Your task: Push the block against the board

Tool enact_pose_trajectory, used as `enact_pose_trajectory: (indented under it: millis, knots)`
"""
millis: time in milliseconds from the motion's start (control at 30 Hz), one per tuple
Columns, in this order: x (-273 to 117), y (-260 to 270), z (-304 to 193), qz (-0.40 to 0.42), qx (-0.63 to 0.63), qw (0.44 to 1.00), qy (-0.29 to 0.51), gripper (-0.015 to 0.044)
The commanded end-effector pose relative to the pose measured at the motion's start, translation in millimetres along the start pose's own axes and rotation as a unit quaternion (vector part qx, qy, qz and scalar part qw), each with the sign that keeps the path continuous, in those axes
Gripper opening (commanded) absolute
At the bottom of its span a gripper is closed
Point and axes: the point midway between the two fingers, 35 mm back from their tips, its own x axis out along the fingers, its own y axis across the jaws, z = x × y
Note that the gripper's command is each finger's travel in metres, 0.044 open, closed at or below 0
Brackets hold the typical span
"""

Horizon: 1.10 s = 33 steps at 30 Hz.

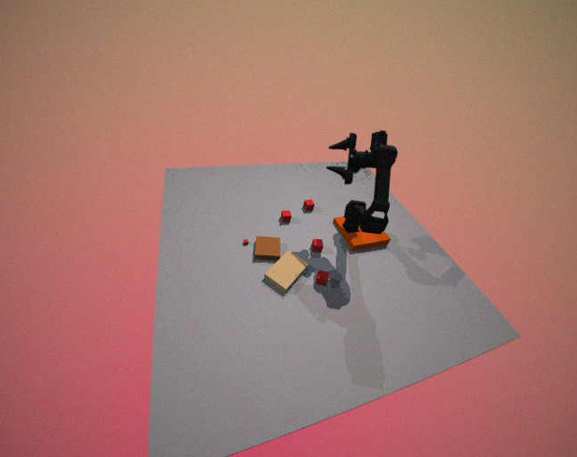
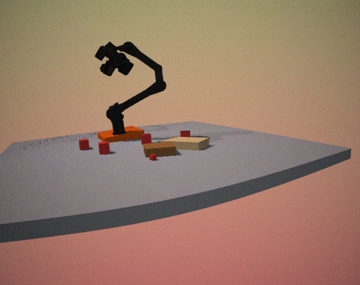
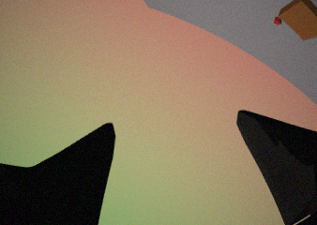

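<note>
The brown square block (image 1: pixel 267 246) (image 2: pixel 160 150) (image 3: pixel 301 21) lies flat on the table. The tan board (image 1: pixel 286 271) (image 2: pixel 192 143) lies flat beside it, turned at an angle to it. In the top view one corner of the block is very near the board's long side; whether they touch cannot be told. No whole side of the block lies along the board. My gripper (image 1: pixel 329 158) (image 3: pixel 177 124) is open and empty, raised high above the table, well away from both parts. The board is not in the wrist view.
Red cubes stand at the block's far side (image 1: pixel 286 216) (image 1: pixel 308 205), between block and arm base (image 1: pixel 317 245), and right of the board (image 1: pixel 322 278). A tiny red cube (image 1: pixel 245 242) (image 2: pixel 152 157) (image 3: pixel 278 21) is beside the block. The arm stands on an orange base (image 1: pixel 370 239) (image 2: pixel 134 134).
</note>
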Motion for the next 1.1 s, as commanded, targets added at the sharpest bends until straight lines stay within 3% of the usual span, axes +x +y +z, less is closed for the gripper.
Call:
enact_pose_trajectory:
  millis: [0, 467, 1067]
  knots:
    - [0.0, 0.0, 0.0, 0.0, 0.0, 1.0, 0.0, 0.0374]
    - [-0.3, 12.6, 13.2, -0.059, -0.102, 0.993, -0.003, 0.0006]
    - [12.6, 25.0, 34.8, -0.153, -0.268, 0.951, 0.018, 0.0]
